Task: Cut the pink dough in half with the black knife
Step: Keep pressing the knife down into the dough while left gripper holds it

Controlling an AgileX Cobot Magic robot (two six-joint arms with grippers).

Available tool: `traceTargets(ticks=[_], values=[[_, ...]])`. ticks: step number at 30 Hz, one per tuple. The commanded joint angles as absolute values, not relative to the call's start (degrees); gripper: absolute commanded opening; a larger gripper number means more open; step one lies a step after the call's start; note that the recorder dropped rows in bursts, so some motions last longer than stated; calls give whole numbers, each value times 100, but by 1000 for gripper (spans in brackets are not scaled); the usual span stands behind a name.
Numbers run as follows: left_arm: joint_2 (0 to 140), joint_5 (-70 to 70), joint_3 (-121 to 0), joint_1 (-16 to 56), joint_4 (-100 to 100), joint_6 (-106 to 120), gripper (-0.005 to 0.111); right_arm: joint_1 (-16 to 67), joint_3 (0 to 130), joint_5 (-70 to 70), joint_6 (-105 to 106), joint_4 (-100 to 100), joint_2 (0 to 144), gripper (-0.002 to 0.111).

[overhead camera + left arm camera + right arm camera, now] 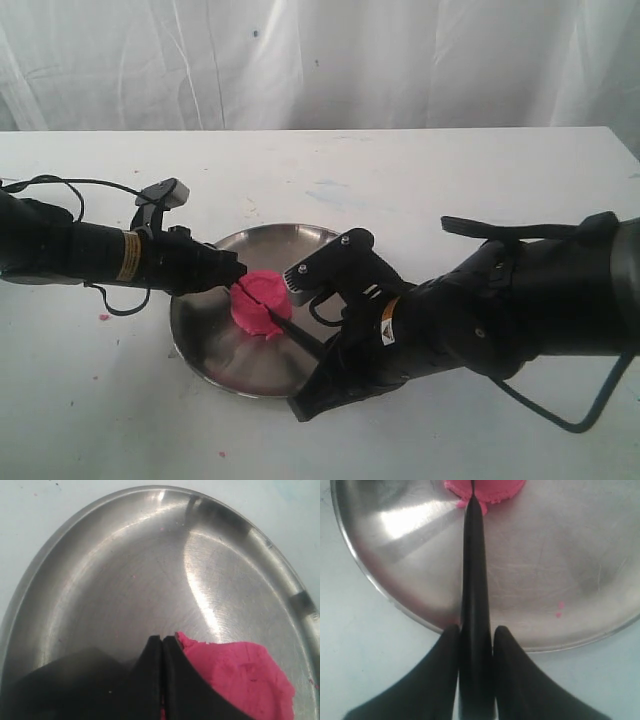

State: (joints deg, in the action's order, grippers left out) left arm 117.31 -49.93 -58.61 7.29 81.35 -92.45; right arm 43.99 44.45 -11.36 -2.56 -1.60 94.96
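The pink dough [258, 302] lies as a squat lump with a groove across its top on the round steel plate [225, 365]. My left gripper [238, 274] is shut, its closed tips resting against the dough's left side; in the left wrist view the fingers [163, 639] touch the dough [245, 677]. My right gripper [322, 352] is shut on the black knife [295, 330] by its handle. The knife's point sits in the dough's groove. In the right wrist view the knife [472, 570] runs from the gripper [476, 630] to the dough [495, 490].
The plate [560, 545] sits on a white table, with a white curtain behind. Tiny pink crumbs lie on the plate [559, 610] and on the table [103, 317]. The right arm's bulk covers the plate's near right rim.
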Motion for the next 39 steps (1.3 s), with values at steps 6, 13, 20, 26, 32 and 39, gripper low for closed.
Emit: traceTargets(ticks=[6,13,20,26,32,39], values=[[11769,-4926,-5782,755,8349,-9149,0,4400,4476,-946,-326,-216,9609,0],[11769,-4854,-5782,755,8357,-9149,0,4400,4570,-980,-326,-216,9596,0],[11769,-4791,-5782,755,8357,-9149,0,4400,4618,-1006,-326,-216,9389,0],[11769,-4792,-5782,755,8357,-9138,0,4400,4618,-1027,-240,-216,9447,0],[11769,-4792,-5782,755,8357,-9138,0,4400,4606,-1013,-240,-216,9686,0],[11769,-4792,-5782,755,8357,-9138,0,4400,4606,-1012,-240,-216,9847,0]])
